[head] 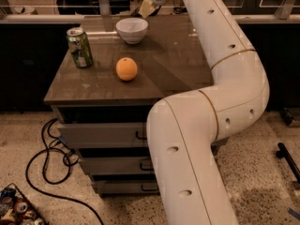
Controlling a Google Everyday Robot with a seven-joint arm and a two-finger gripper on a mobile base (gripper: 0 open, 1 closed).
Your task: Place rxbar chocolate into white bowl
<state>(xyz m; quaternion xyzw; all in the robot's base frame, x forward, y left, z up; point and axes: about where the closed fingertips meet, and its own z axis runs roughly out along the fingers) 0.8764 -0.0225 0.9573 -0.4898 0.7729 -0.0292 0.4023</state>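
Note:
The white bowl stands at the back of the brown cabinet top. My gripper hangs just above and behind the bowl's right rim, at the top edge of the view, at the end of the long white arm. I cannot make out the rxbar chocolate anywhere. I cannot tell whether it lies inside the bowl, since only part of the bowl's pale inside is visible.
An orange sits mid-table in front of the bowl. A green soda can stands at the left edge. The cabinet has drawers below. Black cables lie on the floor at left.

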